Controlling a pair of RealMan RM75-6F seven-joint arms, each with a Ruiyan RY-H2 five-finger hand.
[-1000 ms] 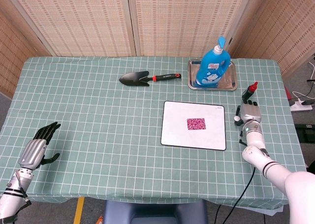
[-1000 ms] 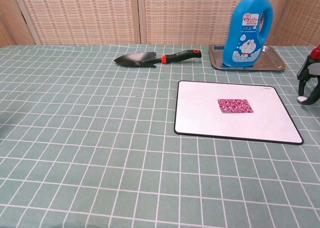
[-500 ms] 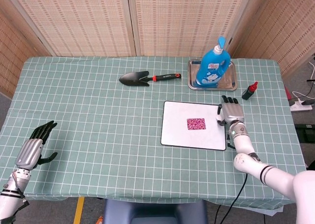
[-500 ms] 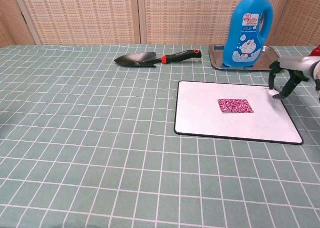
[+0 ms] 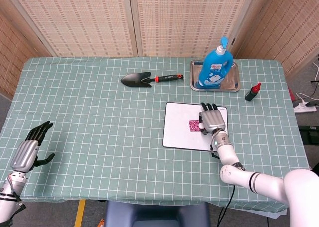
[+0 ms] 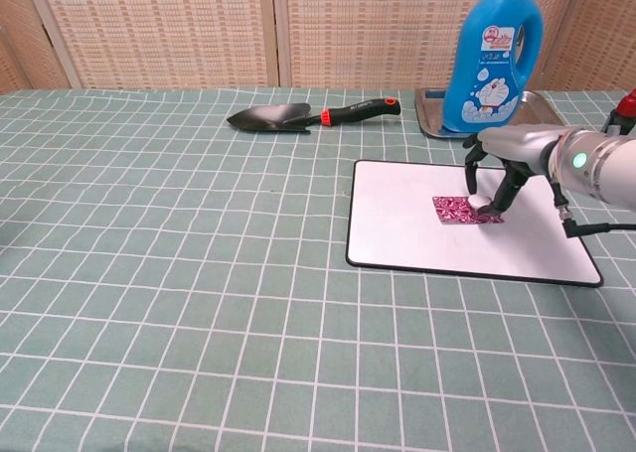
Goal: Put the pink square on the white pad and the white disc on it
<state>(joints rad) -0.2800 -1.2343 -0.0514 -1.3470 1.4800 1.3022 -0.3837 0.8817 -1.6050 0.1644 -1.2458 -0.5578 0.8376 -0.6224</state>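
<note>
Far left, left hand point(image 5: 27, 152) resting on the cloth, fingers spread, holding nothing. Further right, pink square point(image 6: 459, 209) already lying on the pad point(image 6: 397, 224): step 1 done. Right hand point(image 6: 494, 164) poised over the square, fingertips pinching the white disc point(image 6: 488, 211), apparently touching down, not released.

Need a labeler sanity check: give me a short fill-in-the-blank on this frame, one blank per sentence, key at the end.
1. The pink square lies on the white ____.
2. The blue bottle stands in the metal ____.
3. The right hand hovers above the pink ____.
4. The trowel has a black handle with a ____ collar.

Missing words: pad; tray; square; red
</note>
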